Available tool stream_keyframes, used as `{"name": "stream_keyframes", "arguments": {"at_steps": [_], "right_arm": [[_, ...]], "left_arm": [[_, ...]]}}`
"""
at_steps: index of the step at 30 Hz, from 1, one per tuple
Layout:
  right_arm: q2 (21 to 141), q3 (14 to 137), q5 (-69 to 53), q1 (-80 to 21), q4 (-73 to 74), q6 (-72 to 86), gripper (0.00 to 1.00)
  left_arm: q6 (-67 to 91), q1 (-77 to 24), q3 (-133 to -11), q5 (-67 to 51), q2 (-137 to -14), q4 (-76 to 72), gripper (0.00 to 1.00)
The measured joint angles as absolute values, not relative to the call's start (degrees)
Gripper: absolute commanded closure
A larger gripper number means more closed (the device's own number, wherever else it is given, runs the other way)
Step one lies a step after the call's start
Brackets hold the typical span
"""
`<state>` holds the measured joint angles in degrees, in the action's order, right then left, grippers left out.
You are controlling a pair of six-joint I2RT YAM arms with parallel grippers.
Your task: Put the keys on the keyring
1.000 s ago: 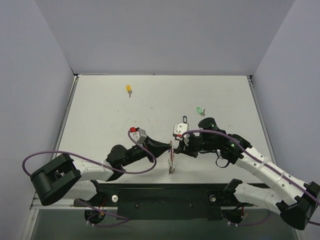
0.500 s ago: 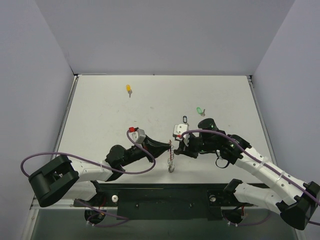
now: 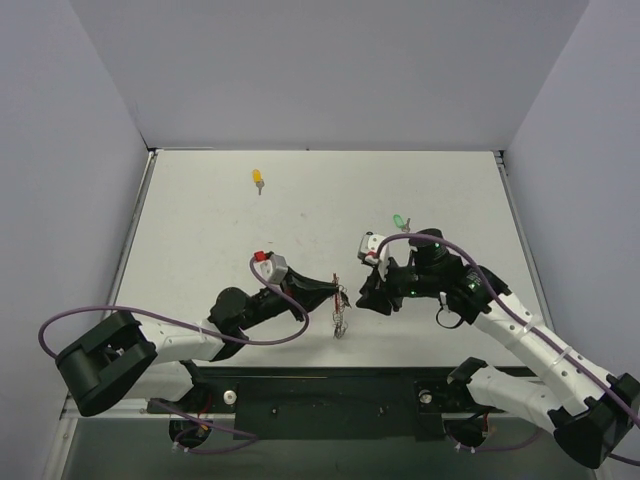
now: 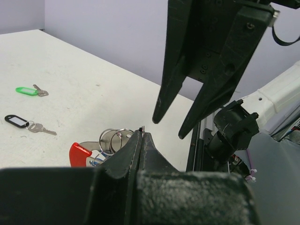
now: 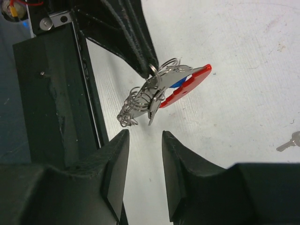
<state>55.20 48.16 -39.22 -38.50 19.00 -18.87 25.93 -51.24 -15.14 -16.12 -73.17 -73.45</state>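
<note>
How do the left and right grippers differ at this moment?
The left gripper has its jaws shut on the keyring; the right gripper has its jaws open, holding nothing. The left gripper touches the keyring; the right gripper sits just apart from it. Both face each other.

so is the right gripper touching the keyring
apart: the right wrist view shows bare table between the open right gripper and the keyring, which the left gripper pinches

The keyring (image 4: 80, 153) is half covered by the left gripper (image 4: 142, 133) in the left wrist view. From above, its rings are too small to be told apart. A key (image 5: 288, 143) is cut off by the right wrist view's right edge.
</note>
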Motion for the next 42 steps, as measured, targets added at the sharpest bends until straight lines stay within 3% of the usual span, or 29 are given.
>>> {"name": "stream_keyframes", "arguments": {"at_steps": [11,42], "right_arm": [[55.1,47.0,-48.4,-38.5,7.2,-11.8,0.63],[55.3,46.3,-54.3,-38.6,8.1,-16.3,0.81]], "left_arm": [[25.9,-50.6,-15.9,-24.0,-70.9,-73.5,1.0],[25.9,-50.6,-16.2,-27.7,-69.1,-73.6,1.0]]}}
